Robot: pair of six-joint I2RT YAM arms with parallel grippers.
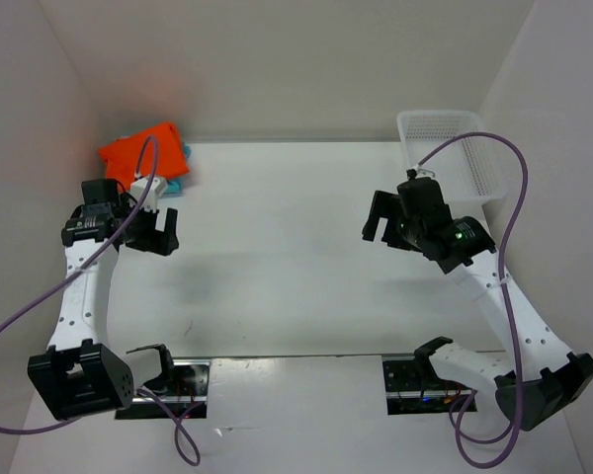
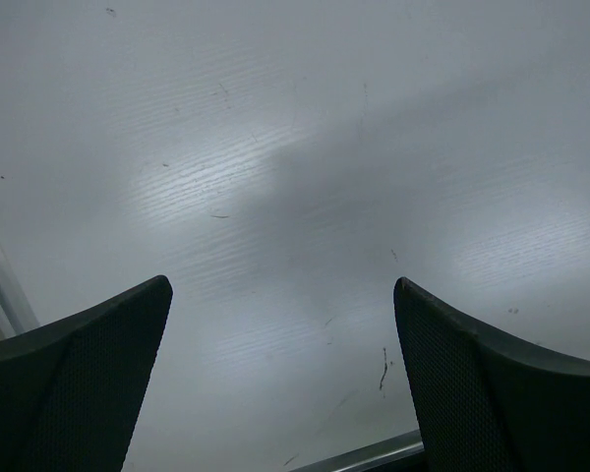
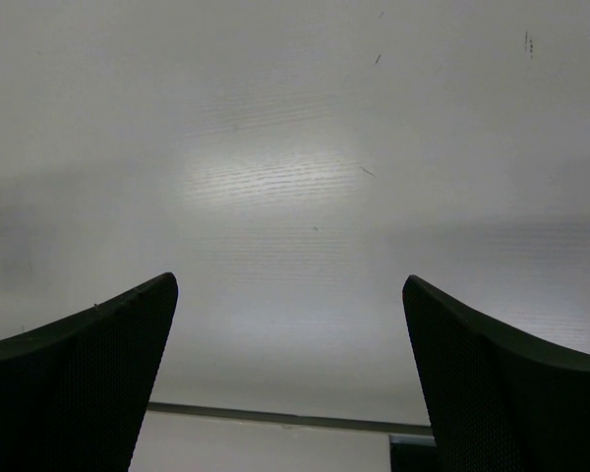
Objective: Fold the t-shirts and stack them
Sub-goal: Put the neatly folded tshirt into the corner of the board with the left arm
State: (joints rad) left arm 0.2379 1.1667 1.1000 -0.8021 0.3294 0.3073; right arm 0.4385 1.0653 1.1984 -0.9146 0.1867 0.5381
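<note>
A folded orange-red t-shirt (image 1: 138, 150) lies on top of a turquoise-blue t-shirt (image 1: 181, 178) at the far left corner of the table, seen only in the top view. The dark green t-shirt is not in view. My left gripper (image 1: 154, 233) is open and empty, just in front of that stack, over bare table (image 2: 295, 197). My right gripper (image 1: 380, 219) is open and empty, over bare table (image 3: 295, 197) at the right of the middle. Both wrist views show only the white tabletop between wide-apart fingers.
A white plastic mesh basket (image 1: 455, 148) stands at the far right against the wall, with nothing visible in it. White walls close in the table on the left, back and right. The arm bases and purple cables (image 1: 519, 197) sit at the near edge.
</note>
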